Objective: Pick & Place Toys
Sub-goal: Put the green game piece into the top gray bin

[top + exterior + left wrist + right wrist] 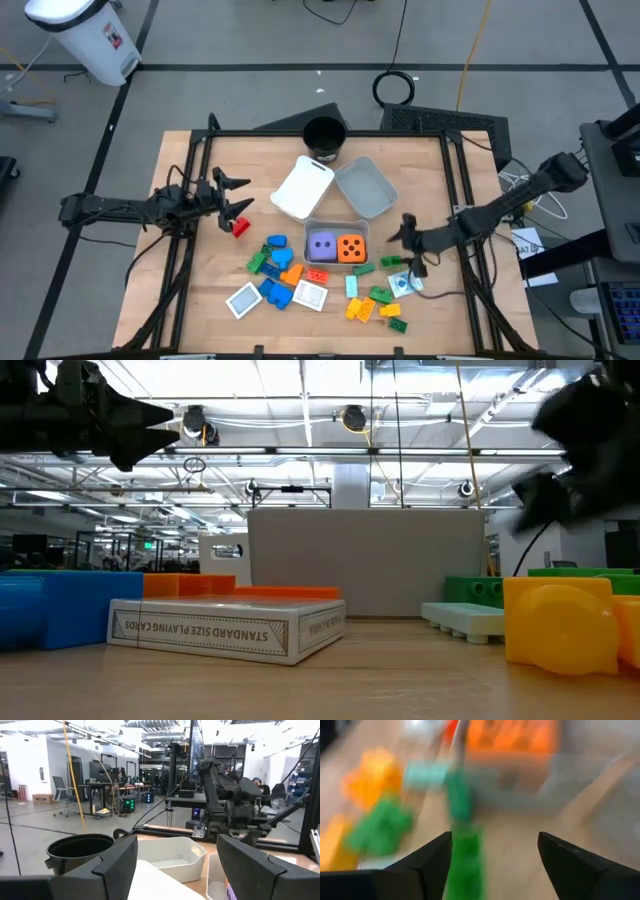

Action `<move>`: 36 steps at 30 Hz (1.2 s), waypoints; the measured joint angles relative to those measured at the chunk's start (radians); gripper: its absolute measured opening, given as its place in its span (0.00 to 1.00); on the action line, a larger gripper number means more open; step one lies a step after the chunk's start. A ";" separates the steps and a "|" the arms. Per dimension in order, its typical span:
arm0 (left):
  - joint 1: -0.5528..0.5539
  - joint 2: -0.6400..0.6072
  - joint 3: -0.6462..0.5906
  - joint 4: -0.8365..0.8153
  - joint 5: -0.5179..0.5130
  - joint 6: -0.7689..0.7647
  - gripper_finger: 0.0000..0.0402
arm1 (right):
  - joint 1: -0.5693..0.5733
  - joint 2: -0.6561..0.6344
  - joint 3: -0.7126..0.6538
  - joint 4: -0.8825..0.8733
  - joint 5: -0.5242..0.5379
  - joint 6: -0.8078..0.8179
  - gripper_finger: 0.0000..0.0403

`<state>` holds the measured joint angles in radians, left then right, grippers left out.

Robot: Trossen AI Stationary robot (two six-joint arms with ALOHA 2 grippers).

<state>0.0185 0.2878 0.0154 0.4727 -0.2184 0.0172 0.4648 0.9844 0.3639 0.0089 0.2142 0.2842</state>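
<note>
Small blocks, blue, green and orange (277, 262) and yellow and green (372, 305), lie scattered on the near half of the wooden table. Two flat white tiles (243, 300) (310, 295) lie among them. A purple die (321, 246) and an orange die (351, 248) sit in a translucent tray (336, 226). A red block (240, 228) lies alone near my left gripper (238, 195), which hovers open and level at the table's left. My right gripper (408, 240) hangs open, slanting down, just right of the dice tray and above green blocks (465, 855); nothing is between its fingers (427, 857).
A white tray (303, 187) and a grey tray (365, 187) stand at the table's far middle, with a black round cup (324, 137) behind them. Black frame rails run along the table's left and right sides. A white bin (85, 35) stands on the floor.
</note>
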 joint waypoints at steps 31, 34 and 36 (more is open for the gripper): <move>0.000 0.000 0.000 -0.006 0.000 -0.001 0.69 | 0.032 0.009 0.004 0.015 -0.035 -0.012 0.25; 0.000 0.000 0.000 -0.006 0.000 -0.001 0.69 | 0.032 -0.021 0.004 0.013 -0.034 -0.015 0.28; 0.000 0.000 0.000 -0.006 0.000 -0.001 0.69 | 0.032 -0.032 0.004 0.013 -0.034 -0.016 0.28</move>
<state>0.0185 0.2874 0.0154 0.4667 -0.2188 0.0162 0.4973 0.9522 0.3676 0.0216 0.1799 0.2686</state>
